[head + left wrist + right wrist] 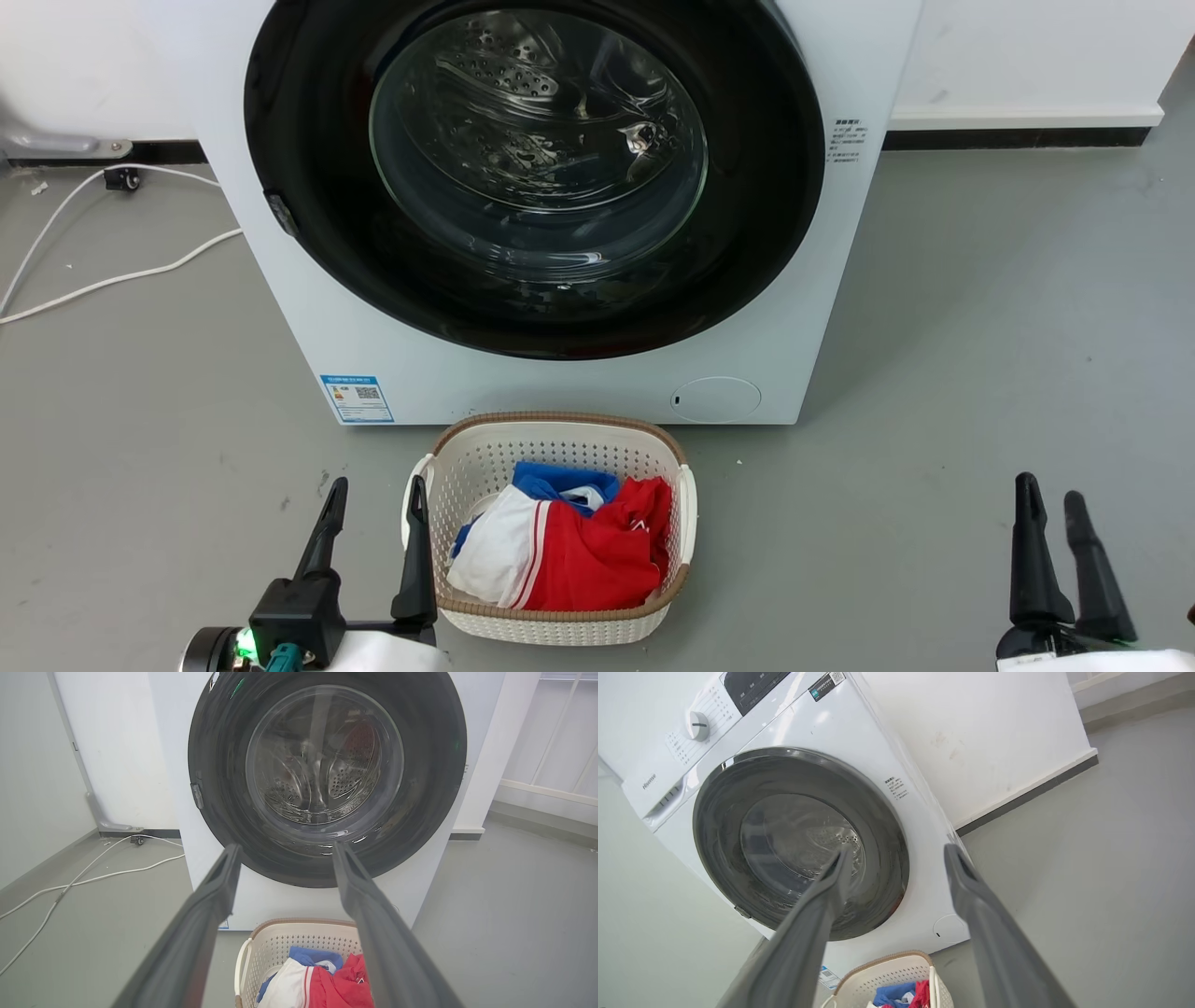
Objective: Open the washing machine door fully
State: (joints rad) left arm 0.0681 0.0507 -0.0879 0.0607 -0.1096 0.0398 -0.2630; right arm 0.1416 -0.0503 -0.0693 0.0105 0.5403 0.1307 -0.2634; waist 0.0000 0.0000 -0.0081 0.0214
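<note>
The washing machine door (535, 168) sits shut, flush with the white front of the washing machine (822, 280), its glass bowl showing the steel drum behind, so the whole job is judged to be ahead. A small grey tab (280, 215) at the left edge of the door's black rim looks like the only place to catch hold. It is narrow and the rim around it is glossy, so a finger could well skid off it, scrape the black ring or knock the glass. The hinge cannot be made out, and pulling at the wrong edge would only strain the latch or drag the machine across the floor (934, 373). A laundry basket (551, 422) holding red, white and blue clothes (579, 551) stands on the floor just before the machine's lower front edge, right on the way in. A low reach could shove or tip it, and a forearm following the door's swing may clip its rim. The left pincer (378, 485) hangs spread and empty just beside the basket's left handle, the likeliest snag. The right pincer (1049, 487) is spread and empty too, well apart to the basket's right. Stopping short could let the door drift back.
</note>
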